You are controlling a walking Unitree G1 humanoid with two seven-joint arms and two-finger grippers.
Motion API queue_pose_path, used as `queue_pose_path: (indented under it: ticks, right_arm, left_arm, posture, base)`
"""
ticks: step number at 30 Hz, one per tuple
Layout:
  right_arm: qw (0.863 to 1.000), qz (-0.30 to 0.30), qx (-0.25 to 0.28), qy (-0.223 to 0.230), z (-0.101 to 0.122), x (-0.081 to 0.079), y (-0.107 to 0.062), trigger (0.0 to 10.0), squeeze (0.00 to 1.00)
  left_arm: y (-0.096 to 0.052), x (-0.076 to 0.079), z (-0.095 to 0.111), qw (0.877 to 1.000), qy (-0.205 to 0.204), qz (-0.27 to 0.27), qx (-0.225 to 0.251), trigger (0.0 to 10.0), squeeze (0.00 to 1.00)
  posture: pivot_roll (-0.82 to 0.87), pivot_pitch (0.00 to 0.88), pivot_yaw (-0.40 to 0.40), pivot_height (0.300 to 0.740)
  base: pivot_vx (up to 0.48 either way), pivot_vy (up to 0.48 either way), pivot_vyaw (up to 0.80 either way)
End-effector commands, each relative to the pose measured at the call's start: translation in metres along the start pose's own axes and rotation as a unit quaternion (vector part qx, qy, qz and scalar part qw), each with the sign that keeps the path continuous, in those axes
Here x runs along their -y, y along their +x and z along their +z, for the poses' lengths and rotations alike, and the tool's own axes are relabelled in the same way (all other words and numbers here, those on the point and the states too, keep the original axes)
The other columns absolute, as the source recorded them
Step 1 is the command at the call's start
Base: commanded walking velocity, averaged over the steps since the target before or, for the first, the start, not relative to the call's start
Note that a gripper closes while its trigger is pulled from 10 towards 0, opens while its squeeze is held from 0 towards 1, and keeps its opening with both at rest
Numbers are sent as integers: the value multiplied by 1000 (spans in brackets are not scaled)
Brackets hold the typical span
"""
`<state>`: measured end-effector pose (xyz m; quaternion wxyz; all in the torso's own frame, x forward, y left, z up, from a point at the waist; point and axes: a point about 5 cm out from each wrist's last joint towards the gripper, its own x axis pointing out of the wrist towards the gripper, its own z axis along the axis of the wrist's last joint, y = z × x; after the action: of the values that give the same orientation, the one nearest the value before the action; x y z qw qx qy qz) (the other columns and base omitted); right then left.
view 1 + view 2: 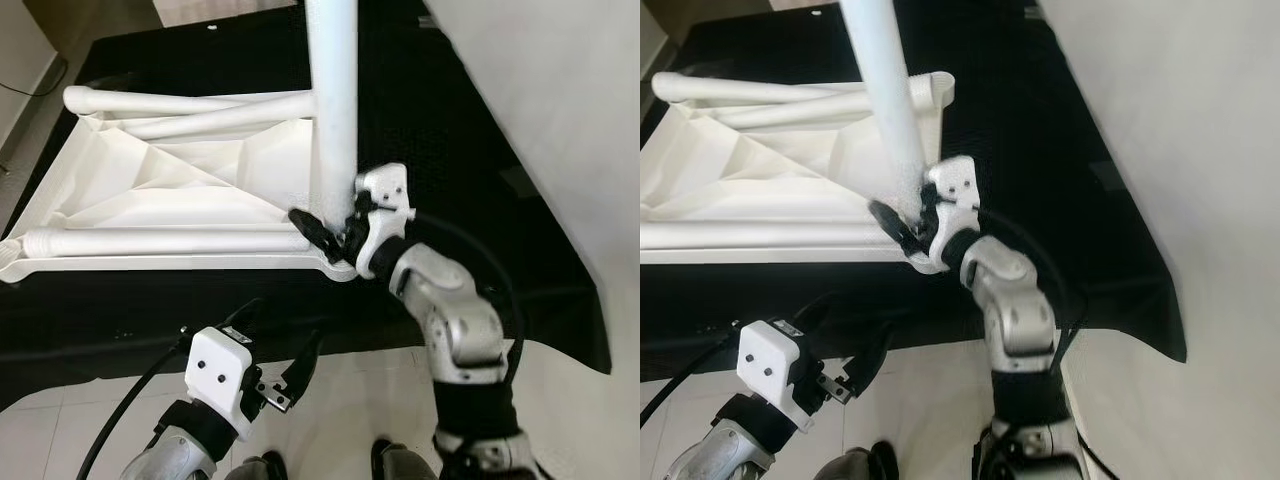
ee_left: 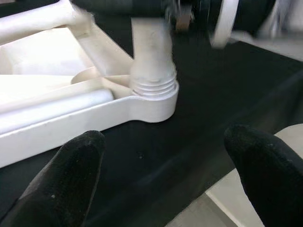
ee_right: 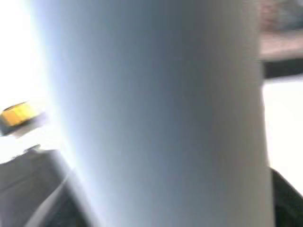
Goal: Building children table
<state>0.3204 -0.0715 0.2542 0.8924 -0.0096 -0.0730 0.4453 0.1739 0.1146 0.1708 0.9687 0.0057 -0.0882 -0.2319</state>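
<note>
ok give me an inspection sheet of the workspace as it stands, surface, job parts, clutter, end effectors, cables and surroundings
Surface: black cloth over a low platform, bare beside the table parts.
Job's things: white tabletop lies upside down on the cloth; upright table leg stands in its near corner socket, threads visible at its base; loose legs lie inside the tabletop.
Clutter: nothing seen.
End effectors: right end effector is closed on the upright leg near its base; left end effector hangs open over the cloth's near edge, holding nothing.
Cables: black cable trails from the left wrist; another loops along the right forearm.
Surroundings: pale tiled floor; white wall on the right.
</note>
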Motion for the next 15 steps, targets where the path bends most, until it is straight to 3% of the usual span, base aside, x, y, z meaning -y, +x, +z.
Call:
queue_pose_path:
  ticks: [1,2,3,5,15]
  right_arm:
    - [995,93,15,-14,6,-10,7,10000,1000]
    - [995,93,15,-14,6,-10,7,10000,1000]
    - [982,172,-10,-76,5,-8,9,10000,0]
    - [975,196,-26,-99,2,-6,9,10000,0]
    - [943,326,-28,-59,12,-1,20,10000,0]
  left_arm:
    - [-4,2,0,1000,-8,4,-5,10000,0]
    - [-4,2,0,1000,-8,4,-5,10000,0]
    - [-5,2,1,1000,-8,5,-5,10000,0]
    - [-5,3,1,1000,-8,6,-4,10000,0]
    - [-7,4,2,1000,-12,5,-6,10000,0]
  posture:
    - [30,270,52,740]
    - [30,270,52,740]
    - [36,284,49,740]
    - [36,284,49,740]
    - [27,291,50,740]
  base:
    - [0,0,0]
    - [0,0,0]
    - [0,0,0]
    - [0,0,0]
    - [0,0,0]
